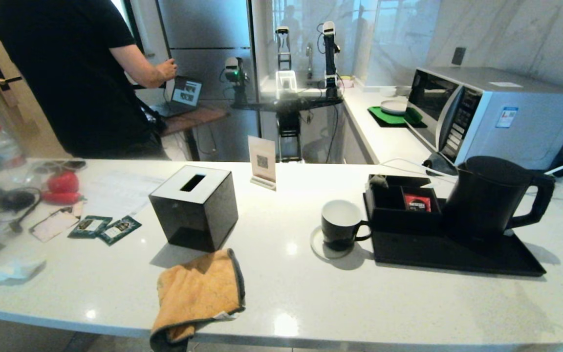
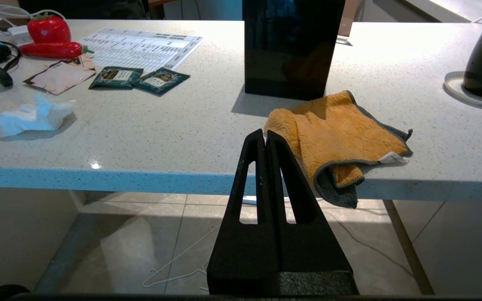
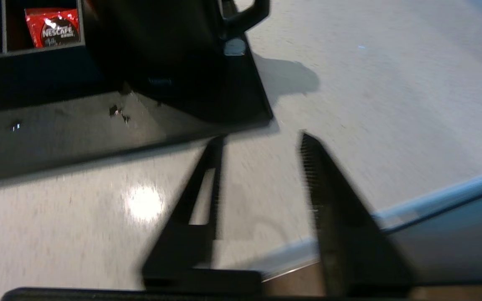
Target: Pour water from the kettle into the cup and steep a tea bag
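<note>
The tall black kettle (image 1: 487,200) stands on a black tray (image 1: 457,256) at the right of the counter, its handle pointing right. The black cup (image 1: 341,225), white inside, sits on a white coaster just left of the tray. A small grey-green tea bag (image 1: 378,181) pokes out of the tray's compartment box. Neither gripper shows in the head view. My right gripper (image 3: 262,138) is open and empty, low over the counter near its front edge, by the tray's corner (image 3: 262,113), with the kettle (image 3: 161,42) ahead. My left gripper (image 2: 265,134) is shut and empty, in front of the counter edge.
A red sachet (image 1: 417,203) lies in the compartment box. A black tissue box (image 1: 194,208) stands mid-counter, and an orange cloth (image 1: 198,293) hangs over the front edge. Two green packets (image 1: 105,227) and clutter lie far left. A microwave (image 1: 487,112) and a person (image 1: 76,73) are behind.
</note>
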